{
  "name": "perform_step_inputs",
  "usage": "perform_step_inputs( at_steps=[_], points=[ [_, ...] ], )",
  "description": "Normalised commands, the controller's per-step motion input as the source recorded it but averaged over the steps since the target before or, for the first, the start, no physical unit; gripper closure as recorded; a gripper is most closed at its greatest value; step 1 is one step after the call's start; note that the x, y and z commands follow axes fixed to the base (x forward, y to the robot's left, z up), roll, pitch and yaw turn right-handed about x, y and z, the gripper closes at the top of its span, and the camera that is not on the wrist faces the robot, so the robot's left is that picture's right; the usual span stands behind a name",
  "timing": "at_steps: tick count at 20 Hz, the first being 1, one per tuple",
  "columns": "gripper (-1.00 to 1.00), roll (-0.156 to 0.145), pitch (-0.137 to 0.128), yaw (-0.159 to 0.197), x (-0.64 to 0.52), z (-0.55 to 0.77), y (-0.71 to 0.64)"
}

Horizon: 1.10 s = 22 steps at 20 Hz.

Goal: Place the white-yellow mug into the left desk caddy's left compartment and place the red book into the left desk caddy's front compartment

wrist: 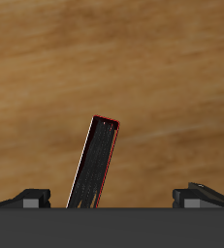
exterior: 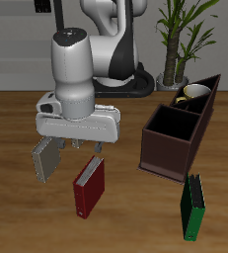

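Gripper (exterior: 90, 148) open, hovering right above the upright red book (exterior: 88, 187), jaws straddling it for a top grasp; mug (exterior: 193, 94) already in the caddy (exterior: 175, 148).

Wooden table (exterior: 17, 212) – red book (exterior: 88, 187), green book (exterior: 191, 208), grey book (exterior: 44, 156), left desk caddy (exterior: 170, 148) standing on it

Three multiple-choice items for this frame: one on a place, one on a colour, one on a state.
1. Where is the white-yellow mug? A on the table; B inside the left desk caddy; C in the gripper.
2. What colour is the book under the gripper? A green; B grey; C red.
3. The gripper is: A open; B shut on the book; C shut on nothing.
Answers: B, the mug sits in a small section at the caddy's far end; C, the red book stands below the fingers; A, the wrist view shows the fingers spread either side of it.
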Motion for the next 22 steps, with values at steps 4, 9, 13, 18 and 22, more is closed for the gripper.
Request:
perform_step_inputs(
  at_steps=[4,9,13,18,22],
  points=[
    [-1.00,0.021,0.041,-0.006,0.30,-0.37,0.19],
    [-1.00,0.000,0.008,-0.010,0.08,-0.15,0.04],
    [-1.00,-0.010,0.004,-0.053,-0.02,-0.17,-0.05],
    [-1.00,-0.026,0.037,0.017,-0.04,-0.37,-0.15],
    [-1.00,0.015,0.046,0.037,0.05,-0.43,0.08]
  ],
)
